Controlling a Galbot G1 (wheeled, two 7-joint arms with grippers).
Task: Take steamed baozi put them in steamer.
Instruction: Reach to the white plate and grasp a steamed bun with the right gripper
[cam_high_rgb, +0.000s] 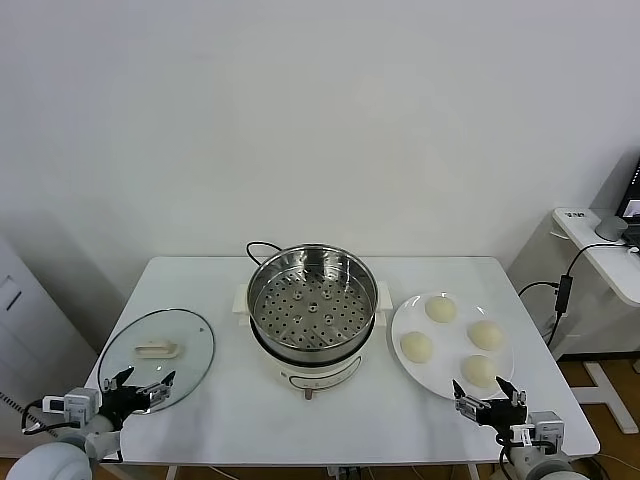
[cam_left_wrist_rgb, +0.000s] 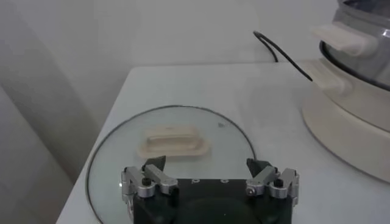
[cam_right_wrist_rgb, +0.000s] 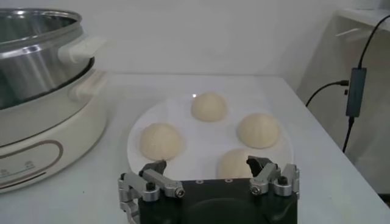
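The steamer (cam_high_rgb: 312, 305), a shiny steel pot with a perforated floor on a white base, stands mid-table with nothing in it. Several cream-white baozi (cam_high_rgb: 440, 308) lie on a white plate (cam_high_rgb: 402, 320) to its right. My right gripper (cam_high_rgb: 488, 390) hovers open at the table's front edge, just before the nearest baozi (cam_right_wrist_rgb: 234, 163). Its wrist view shows the gripper (cam_right_wrist_rgb: 206, 164) with nothing between its fingers, and the steamer (cam_right_wrist_rgb: 36, 49) off to one side. My left gripper (cam_high_rgb: 147, 382) is open at the front left, over the near rim of the glass lid, holding nothing.
A round glass lid (cam_high_rgb: 190, 345) with a white handle (cam_left_wrist_rgb: 173, 143) lies flat left of the steamer. A black cord (cam_high_rgb: 262, 247) runs behind the pot. Beyond the table's right edge stands a side desk (cam_high_rgb: 600, 250) with a hanging cable (cam_high_rgb: 565, 290).
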